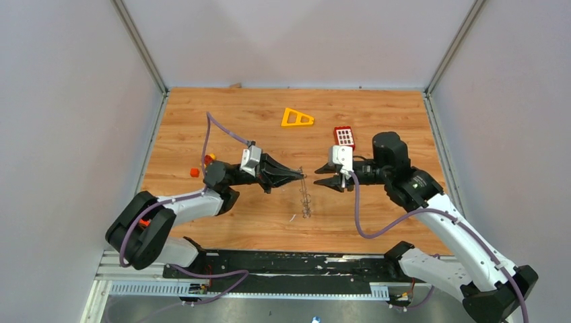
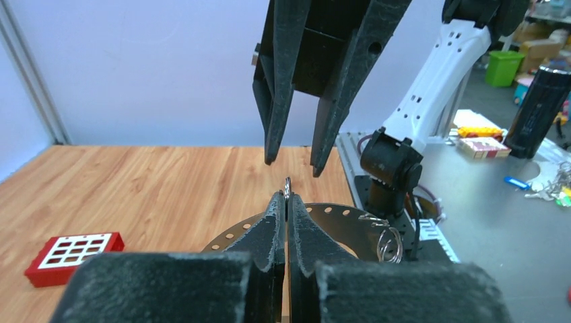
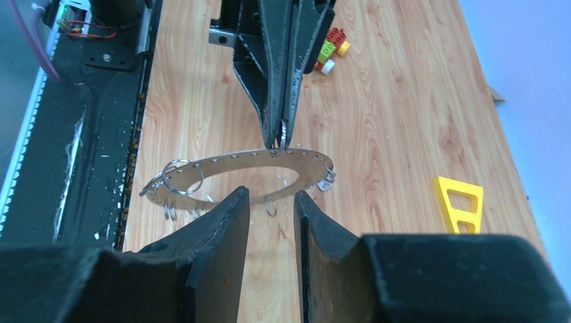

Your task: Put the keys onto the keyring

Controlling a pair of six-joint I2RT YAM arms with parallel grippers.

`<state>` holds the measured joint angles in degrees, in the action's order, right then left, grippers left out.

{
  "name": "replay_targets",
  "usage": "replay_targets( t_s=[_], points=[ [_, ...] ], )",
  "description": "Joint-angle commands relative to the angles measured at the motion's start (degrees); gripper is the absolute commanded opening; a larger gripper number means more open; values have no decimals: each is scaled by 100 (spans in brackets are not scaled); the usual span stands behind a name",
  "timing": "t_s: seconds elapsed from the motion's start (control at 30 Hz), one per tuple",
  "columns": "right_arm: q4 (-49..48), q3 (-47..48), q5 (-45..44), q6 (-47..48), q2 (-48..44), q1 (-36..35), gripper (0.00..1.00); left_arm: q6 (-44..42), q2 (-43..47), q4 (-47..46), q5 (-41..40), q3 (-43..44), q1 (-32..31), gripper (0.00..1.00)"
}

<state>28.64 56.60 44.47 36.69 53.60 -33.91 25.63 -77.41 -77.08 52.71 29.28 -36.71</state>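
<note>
Right end effector (image 3: 271, 194) — jaws parted, grasping nothing — faces the large flat grey perforated keyring (image 3: 229, 161), whose top rim lies directly ahead. The ring hangs upright above the wooden counter (image 3: 404, 101) — the left end effector (image 3: 277, 142) is clenched on its top rim.

keyring (image 1: 305, 198) btwn L pincer (image 1: 299, 175), R pincer (image 1: 318, 180)

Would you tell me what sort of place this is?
Likely a robotics lab test cell: a wooden table walled by grey panels, with a cluttered metal bench beyond.
</note>
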Motion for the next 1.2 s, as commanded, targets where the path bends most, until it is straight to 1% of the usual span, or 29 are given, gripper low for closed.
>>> replay_targets(
  t_s=[0.0, 0.43, 0.63, 0.73, 0.9, 1.0, 1.17],
  points=[
    [-252, 131, 468, -162, 156, 34, 31, 793, -202, -1485, -193, 10, -26, 0],
    [-390, 388, 729, -377, 746, 32, 28, 674, -388, -1487, -130, -33, -127, 0],
    [-402, 454, 958, -458, 840, 22, 26, 638, -399, -1494, -123, -38, -126, 0],
    [-420, 441, 967, -478, 869, 12, 21, 638, -404, -1494, -126, -36, -128, 0],
    [-495, 416, 1009, -523, 889, 13, 1, 615, -419, -1494, -102, -34, -127, 0],
    [-517, 422, 1011, -529, 850, 10, 0, 449, -447, -1481, -77, -69, -126, 0],
    [-351, 507, 806, -430, 839, 12, 0, -69, -400, -1083, -74, -123, -126, 0]
  ],
)
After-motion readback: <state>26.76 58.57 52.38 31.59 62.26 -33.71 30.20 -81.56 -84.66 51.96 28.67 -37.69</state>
